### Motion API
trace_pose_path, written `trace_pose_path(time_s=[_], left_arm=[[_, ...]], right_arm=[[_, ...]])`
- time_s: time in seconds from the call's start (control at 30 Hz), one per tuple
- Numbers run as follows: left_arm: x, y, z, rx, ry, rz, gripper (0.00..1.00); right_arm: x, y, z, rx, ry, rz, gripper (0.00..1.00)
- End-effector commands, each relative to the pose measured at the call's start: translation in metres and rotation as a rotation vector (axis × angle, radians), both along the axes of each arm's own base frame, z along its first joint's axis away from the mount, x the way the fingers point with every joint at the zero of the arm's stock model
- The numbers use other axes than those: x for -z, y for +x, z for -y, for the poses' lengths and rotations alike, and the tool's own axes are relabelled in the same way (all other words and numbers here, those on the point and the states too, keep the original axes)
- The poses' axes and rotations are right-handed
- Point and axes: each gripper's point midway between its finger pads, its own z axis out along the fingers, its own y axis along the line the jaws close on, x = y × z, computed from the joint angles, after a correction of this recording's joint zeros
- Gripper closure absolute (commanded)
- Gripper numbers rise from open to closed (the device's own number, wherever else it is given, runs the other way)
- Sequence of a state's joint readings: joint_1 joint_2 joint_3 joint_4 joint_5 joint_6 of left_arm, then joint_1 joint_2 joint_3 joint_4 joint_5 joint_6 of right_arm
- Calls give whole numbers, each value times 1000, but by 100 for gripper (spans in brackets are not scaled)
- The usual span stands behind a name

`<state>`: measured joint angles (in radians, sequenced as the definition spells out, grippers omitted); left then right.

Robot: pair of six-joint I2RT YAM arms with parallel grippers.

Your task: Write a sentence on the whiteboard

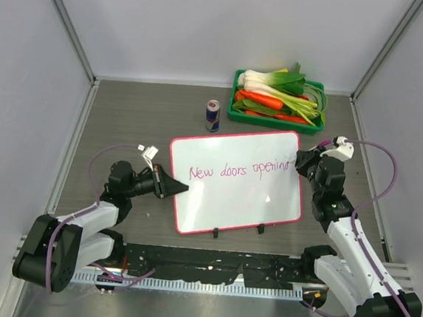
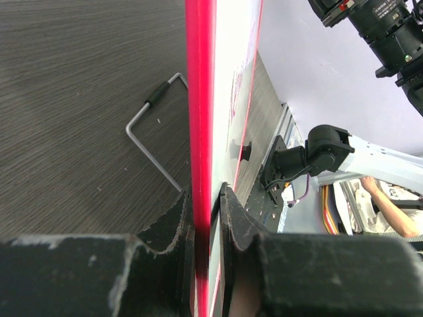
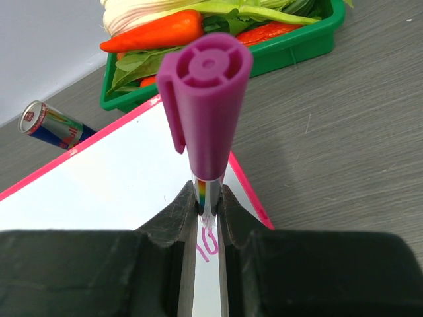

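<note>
At mid-tabletop [image 1: 126, 114], our left hand [image 1: 181, 188] pinches the left edge of the one whiteboard [image 1: 234, 201]; our right hand [image 3: 208, 201] is closed on one purple marker [image 3: 206, 86] at the end of the one sentence [image 1: 240, 171]. Beyond stand one can [image 1: 213, 116] and one green tray [image 1: 274, 123].

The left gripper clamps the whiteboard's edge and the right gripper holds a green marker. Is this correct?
Only the colour is wrong: the right gripper holds a purple marker, as the right wrist view shows.
</note>
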<state>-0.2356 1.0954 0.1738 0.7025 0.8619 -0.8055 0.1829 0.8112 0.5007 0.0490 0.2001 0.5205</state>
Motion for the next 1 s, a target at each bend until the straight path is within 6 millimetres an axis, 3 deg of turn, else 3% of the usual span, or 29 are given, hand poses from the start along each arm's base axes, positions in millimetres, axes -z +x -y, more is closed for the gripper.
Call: trace_pose_path(time_s=[0.0, 0.97], left_arm=[[12, 9, -6, -40, 73, 58, 100], [12, 9, -5, -39, 73, 57, 100]], right_arm=[[-31, 8, 4, 21, -10, 77, 99], [30, -28, 4, -15, -26, -71, 99]])
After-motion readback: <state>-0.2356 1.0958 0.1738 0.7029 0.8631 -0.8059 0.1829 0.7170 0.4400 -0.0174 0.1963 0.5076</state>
